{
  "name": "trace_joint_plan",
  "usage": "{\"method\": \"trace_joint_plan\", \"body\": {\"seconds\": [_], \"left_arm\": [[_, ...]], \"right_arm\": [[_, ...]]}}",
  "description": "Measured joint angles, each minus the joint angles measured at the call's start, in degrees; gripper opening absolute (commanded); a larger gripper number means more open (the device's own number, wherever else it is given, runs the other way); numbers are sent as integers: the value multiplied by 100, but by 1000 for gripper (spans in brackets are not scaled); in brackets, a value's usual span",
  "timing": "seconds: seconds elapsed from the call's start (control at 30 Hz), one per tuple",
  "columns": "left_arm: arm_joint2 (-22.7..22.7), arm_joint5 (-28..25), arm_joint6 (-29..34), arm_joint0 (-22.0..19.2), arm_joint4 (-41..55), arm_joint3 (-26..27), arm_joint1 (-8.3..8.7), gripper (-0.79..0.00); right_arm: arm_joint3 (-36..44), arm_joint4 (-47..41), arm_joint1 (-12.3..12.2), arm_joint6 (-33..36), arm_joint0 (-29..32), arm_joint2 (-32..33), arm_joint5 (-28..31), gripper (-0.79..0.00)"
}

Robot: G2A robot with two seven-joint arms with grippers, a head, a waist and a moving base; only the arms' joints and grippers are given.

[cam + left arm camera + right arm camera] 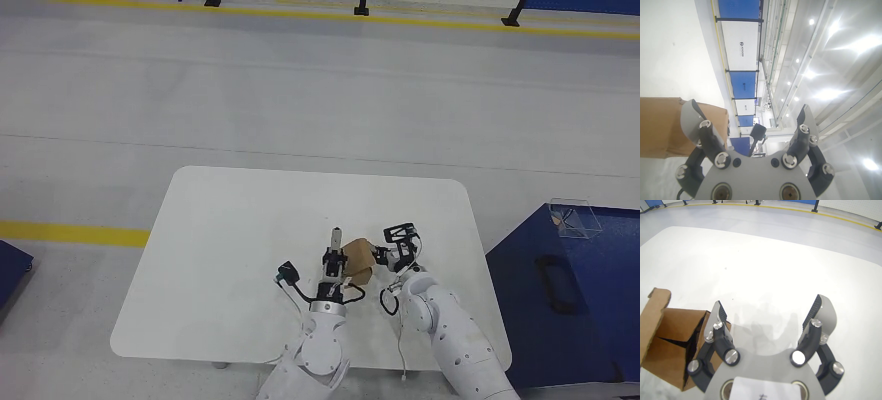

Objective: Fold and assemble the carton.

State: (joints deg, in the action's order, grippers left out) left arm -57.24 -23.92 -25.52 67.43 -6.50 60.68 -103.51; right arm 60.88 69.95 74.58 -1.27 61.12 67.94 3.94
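A small brown cardboard carton (359, 263) stands on the white table (240, 250) near its middle, between my two arms. In the right wrist view the carton (672, 340) shows folded end flaps with a dark gap between them and one flap sticking up. My right gripper (770, 313) is open, empty, just beside the carton. My left gripper (749, 115) is open too, pointing slightly up toward the table's far side, with one finger (691, 117) against the side of the carton (660, 126). From above, my left gripper (334, 243) stands left of the carton and my right gripper (398, 240) to its right.
The table's far and left parts are bare. A blue cabinet (575, 300) with a clear plastic holder (570, 215) stands off the table's right edge. Yellow floor lines (70, 234) run past the table.
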Motion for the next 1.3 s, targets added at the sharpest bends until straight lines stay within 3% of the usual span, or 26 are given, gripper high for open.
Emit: {"method": "trace_joint_plan", "body": {"seconds": [0.17,0.23,0.33,0.47,0.63,1.03,1.17,1.3], "left_arm": [[-29,49,37,0,9,17,10,0],[-193,335,91,18,-154,206,67,0],[-333,1162,135,136,-821,648,154,0],[-703,2732,320,303,-1260,1457,266,0],[-918,3833,1797,454,-1751,2064,419,0],[-979,3949,2104,457,-1635,2022,429,0],[-1273,4200,3589,90,-1152,1907,579,0],[-1359,4105,4848,-19,-2175,1902,737,0]], "right_arm": [[62,39,-4,-91,45,38,-92,0],[222,17,-13,-310,180,148,-350,0],[480,-106,-42,-227,331,345,-489,0],[870,24,-92,-60,564,518,-537,0],[1057,17,-103,89,682,569,-523,0],[1079,215,-99,61,704,519,-648,0],[1281,192,-56,-65,835,467,-974,0],[1465,108,-69,45,947,553,-861,0]]}}
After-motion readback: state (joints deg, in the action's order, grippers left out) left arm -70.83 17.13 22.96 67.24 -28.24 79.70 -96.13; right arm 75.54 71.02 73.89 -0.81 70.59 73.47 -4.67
